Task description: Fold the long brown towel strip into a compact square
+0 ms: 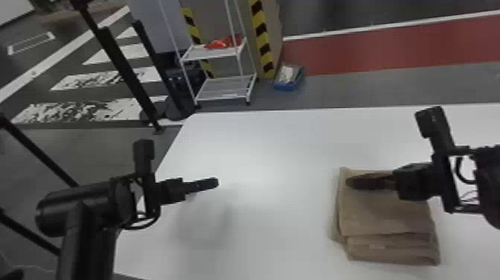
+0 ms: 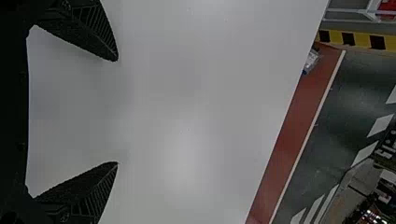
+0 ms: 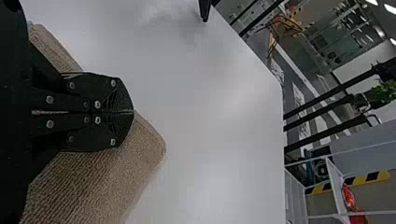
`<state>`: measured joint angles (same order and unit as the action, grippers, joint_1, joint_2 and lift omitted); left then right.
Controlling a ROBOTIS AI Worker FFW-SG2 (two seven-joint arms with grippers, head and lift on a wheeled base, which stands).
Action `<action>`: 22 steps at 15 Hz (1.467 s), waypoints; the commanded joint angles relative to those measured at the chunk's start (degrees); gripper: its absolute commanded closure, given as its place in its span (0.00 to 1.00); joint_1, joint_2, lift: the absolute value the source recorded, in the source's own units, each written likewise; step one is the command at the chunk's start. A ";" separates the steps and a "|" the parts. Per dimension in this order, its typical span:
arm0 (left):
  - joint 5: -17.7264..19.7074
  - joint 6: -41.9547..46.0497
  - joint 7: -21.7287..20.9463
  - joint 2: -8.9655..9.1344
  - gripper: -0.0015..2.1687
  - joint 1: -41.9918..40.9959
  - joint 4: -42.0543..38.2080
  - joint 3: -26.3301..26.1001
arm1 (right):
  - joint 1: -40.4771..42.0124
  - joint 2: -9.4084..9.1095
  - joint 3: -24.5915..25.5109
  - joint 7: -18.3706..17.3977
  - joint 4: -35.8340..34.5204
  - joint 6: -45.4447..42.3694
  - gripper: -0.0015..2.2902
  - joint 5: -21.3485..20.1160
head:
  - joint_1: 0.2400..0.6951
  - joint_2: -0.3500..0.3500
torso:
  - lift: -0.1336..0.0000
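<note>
The brown towel (image 1: 385, 216) lies folded into a layered, roughly square stack on the right side of the white table, its layers stepped along the near edge. Over its far part is my right gripper (image 1: 349, 181), pointing left. In the right wrist view the right gripper (image 3: 132, 112) has its fingers together above the ribbed towel (image 3: 93, 182); nothing shows between them. My left gripper (image 1: 217, 182) is over the table's left part, well apart from the towel. Its fingers stand wide apart in the left wrist view, where the left gripper (image 2: 117, 112) has bare tabletop between them.
The white table (image 1: 260, 149) has its left edge beneath the left arm. Beyond its far edge stand a white wire rack (image 1: 223, 89) with a red item on it and a blue box (image 1: 289, 85) on the floor. Dark poles (image 1: 126, 70) rise at the left.
</note>
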<state>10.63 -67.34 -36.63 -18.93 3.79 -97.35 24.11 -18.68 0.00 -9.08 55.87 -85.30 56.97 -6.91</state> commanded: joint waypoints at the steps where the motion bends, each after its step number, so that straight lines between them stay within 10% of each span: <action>1: -0.09 0.23 0.06 0.30 0.04 0.08 0.05 -0.74 | -0.66 -0.05 0.73 -0.50 3.47 -4.27 0.91 -2.84 | 1.00 1.00 | 0.07; 8: 0.00 0.23 -0.29 0.30 0.04 -0.36 -0.04 0.58 | -0.31 -0.05 3.28 -0.59 2.77 -13.23 0.91 -0.73 | 1.00 1.00 | 0.07; 9: 0.00 0.06 -0.29 0.21 0.04 -0.36 -0.30 0.67 | 0.75 -0.05 3.37 -1.82 0.04 -13.06 0.74 -1.79 | 1.00 1.00 | 0.07; 11: 0.35 0.06 -0.55 0.56 0.04 -0.54 -1.44 1.20 | 3.56 -0.05 4.16 -5.25 -5.06 -13.59 0.05 -2.32 | 1.00 1.00 | 0.07; 12: 0.44 -0.12 -0.64 1.26 0.04 -0.80 -3.02 1.46 | 5.58 -0.05 5.21 -6.21 -8.39 -15.17 0.00 -2.40 | 1.00 1.00 | 0.07; 19: 7.12 15.53 -0.11 11.46 0.04 -12.93 -17.44 4.45 | 29.31 -0.05 6.27 -25.29 -20.35 -51.91 0.00 -4.78 | 1.00 0.91 | 0.07; 22: 7.30 38.03 1.91 17.00 0.04 -20.67 -18.84 3.22 | 39.07 -0.05 6.71 -33.02 -25.27 -59.46 0.00 -3.19 | 1.00 0.88 | 0.07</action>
<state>17.73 -39.37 -35.34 -4.81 -13.28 -115.77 27.90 15.57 0.00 -2.41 24.93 -107.86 -0.11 -10.70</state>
